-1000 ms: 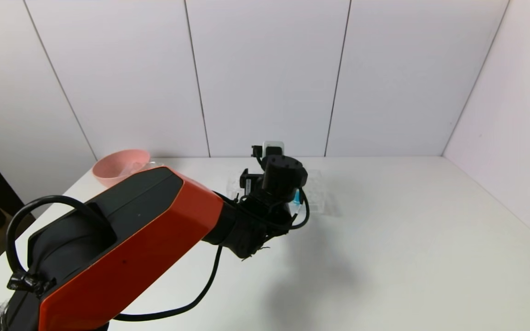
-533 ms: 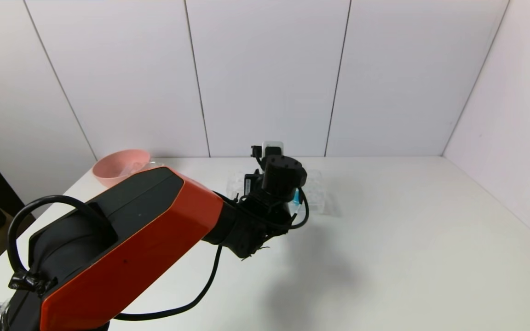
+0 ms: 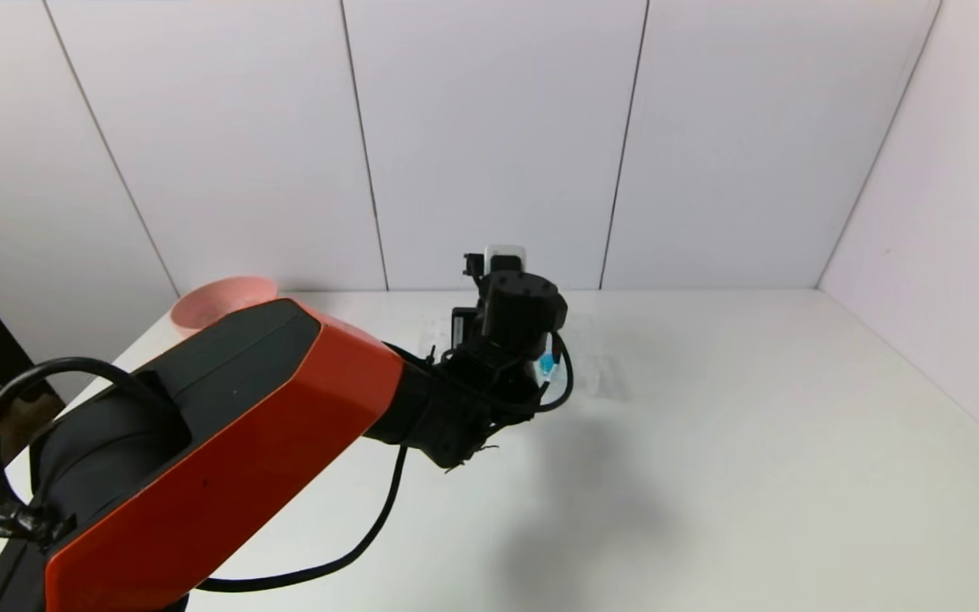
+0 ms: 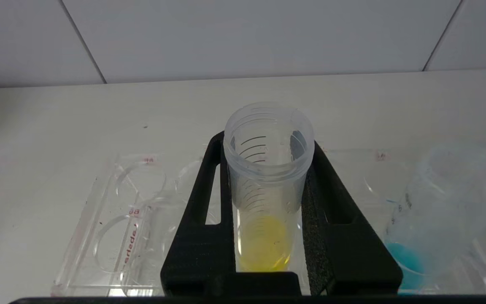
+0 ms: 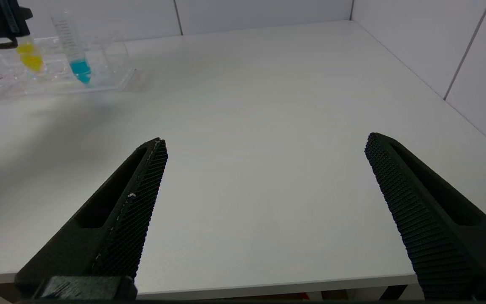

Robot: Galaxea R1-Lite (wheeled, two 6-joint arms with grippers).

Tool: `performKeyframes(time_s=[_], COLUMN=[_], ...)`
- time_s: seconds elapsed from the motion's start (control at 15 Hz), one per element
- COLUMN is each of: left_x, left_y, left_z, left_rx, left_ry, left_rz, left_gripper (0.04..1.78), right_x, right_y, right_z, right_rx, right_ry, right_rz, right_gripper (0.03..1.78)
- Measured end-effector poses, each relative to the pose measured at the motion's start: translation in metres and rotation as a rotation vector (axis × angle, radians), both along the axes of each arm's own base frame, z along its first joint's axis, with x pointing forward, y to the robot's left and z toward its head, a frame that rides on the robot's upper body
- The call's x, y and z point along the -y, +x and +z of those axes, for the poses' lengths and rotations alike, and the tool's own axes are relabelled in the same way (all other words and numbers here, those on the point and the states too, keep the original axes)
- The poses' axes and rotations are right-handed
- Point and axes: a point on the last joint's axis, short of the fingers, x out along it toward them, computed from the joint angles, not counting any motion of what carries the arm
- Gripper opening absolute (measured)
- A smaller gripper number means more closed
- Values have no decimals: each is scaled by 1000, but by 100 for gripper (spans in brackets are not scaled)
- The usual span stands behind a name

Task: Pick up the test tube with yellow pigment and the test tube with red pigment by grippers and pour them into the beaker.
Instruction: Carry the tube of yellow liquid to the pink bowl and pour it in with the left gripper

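My left gripper is shut on the test tube with yellow pigment, which stands upright between the black fingers just above the clear rack. In the head view the left wrist hides the fingers and the tube over the rack. The right wrist view shows the yellow tube far off. My right gripper is open and empty above the table's front edge. The red-pigment tube and the beaker are out of view.
A tube with blue liquid stands in the rack beside the yellow one; it also shows in the head view and the right wrist view. A pink bowl sits at the far left corner. Walls close the back and right.
My left arm and wrist have risen a little over the rack, carrying the yellow tube upward. The blue tube and rack have stayed put.
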Motion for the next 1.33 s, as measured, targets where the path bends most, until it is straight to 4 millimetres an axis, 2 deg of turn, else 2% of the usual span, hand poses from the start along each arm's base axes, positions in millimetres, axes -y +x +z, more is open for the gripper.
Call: performKeyframes(time_s=[0.33, 0.6, 0.8, 0.93, 1.07, 1.33], left_x=[-8, -18, -42, -72, -113, -215], left_y=[-12, -22, -34, -43, -52, -66], left_z=[56, 66, 67, 70, 76, 88], left_rx=[149, 148, 110, 67, 14, -109], left_ry=[28, 34, 73, 106, 134, 199], left_rz=[-17, -42, -122, -192, -260, -336], left_gripper=[46, 46, 46, 46, 46, 46], right_x=[0, 0, 0, 0, 0, 0], right_y=[0, 0, 0, 0, 0, 0], right_z=[0, 0, 0, 0, 0, 0], right_rx=[0, 0, 0, 0, 0, 0], right_ry=[0, 0, 0, 0, 0, 0], right_rz=[1, 0, 1, 0, 1, 0], right_gripper=[171, 171, 171, 171, 171, 171])
